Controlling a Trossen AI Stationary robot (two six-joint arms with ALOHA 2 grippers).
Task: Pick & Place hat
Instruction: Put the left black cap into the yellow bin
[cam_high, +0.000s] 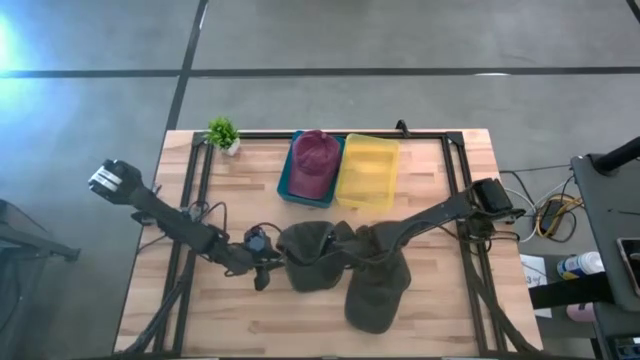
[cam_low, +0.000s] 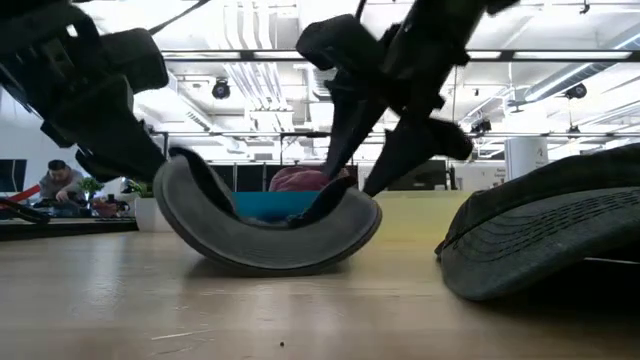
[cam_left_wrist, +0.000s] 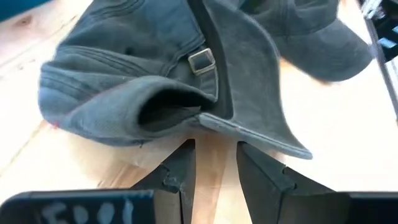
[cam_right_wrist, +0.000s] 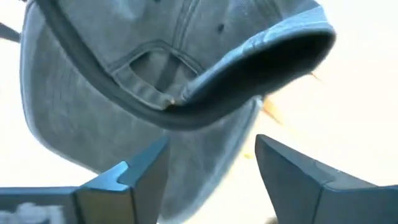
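A dark grey cap (cam_high: 312, 258) lies upturned near the table's middle, rocking on its crown (cam_low: 265, 245). A second grey cap (cam_high: 378, 290) lies to its right, toward the near edge, and fills the right of the low view (cam_low: 550, 240). My left gripper (cam_high: 268, 270) is open at the first cap's left side, its fingertips (cam_left_wrist: 216, 155) right at the brim's edge (cam_left_wrist: 261, 134). My right gripper (cam_high: 340, 245) is open at that cap's right side, with the raised rim (cam_right_wrist: 249, 68) just ahead of its wide gap (cam_right_wrist: 211, 162). My left gripper's fingertips stand at the brim's edge (cam_left_wrist: 211, 119), above the table; I cannot tell whether they touch it. My right gripper comes slanting down from the right, its fingers on either side of the cap's rim (cam_low: 345, 200); I cannot tell whether they touch it.
At the far side a blue bin (cam_high: 285, 185) holds a maroon hat (cam_high: 316, 160), and a yellow bin (cam_high: 368, 170) stands beside it. A small potted plant (cam_high: 223, 133) sits at the far left corner. Bare wood shows along the near edge (cam_high: 230, 320).
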